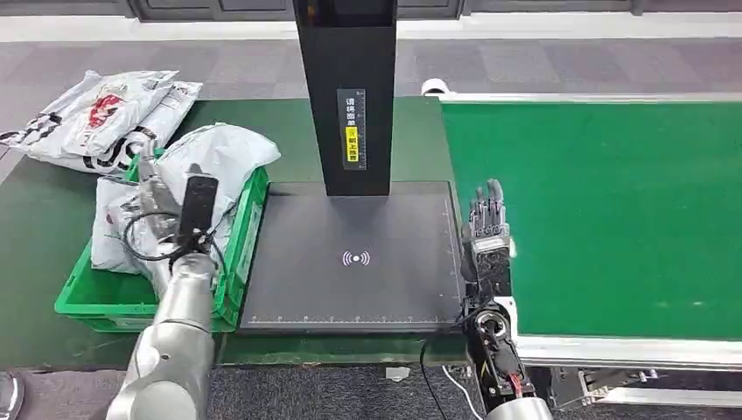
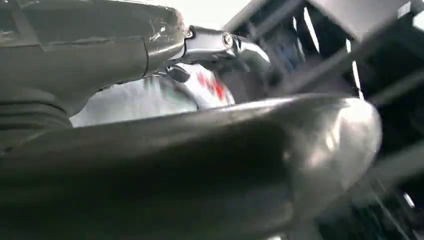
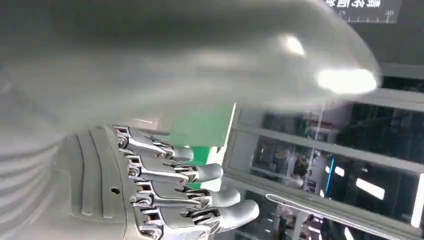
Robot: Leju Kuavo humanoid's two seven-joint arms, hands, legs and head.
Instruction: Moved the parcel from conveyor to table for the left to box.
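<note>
The green conveyor (image 1: pixel 612 210) runs along the table's right edge and carries no parcel, so the right hand (image 1: pixel 488 223) hangs at its near-left corner, fingers spread and holding nothing, likely placed for the next one. The dark scan pad (image 1: pixel 354 258) lies mid-table as a handover spot. The green crate (image 1: pixel 238 254) at the left edge holds the white parcel (image 1: pixel 219 149); the left hand (image 1: pixel 162 197) hovers over it. The left wrist view adds only blur, so whether it grips I cannot tell

White crumpled parcel (image 1: pixel 219 150) atop green box (image 1: pixel 105 302), on table (image 1: pixel 354 258)
</note>
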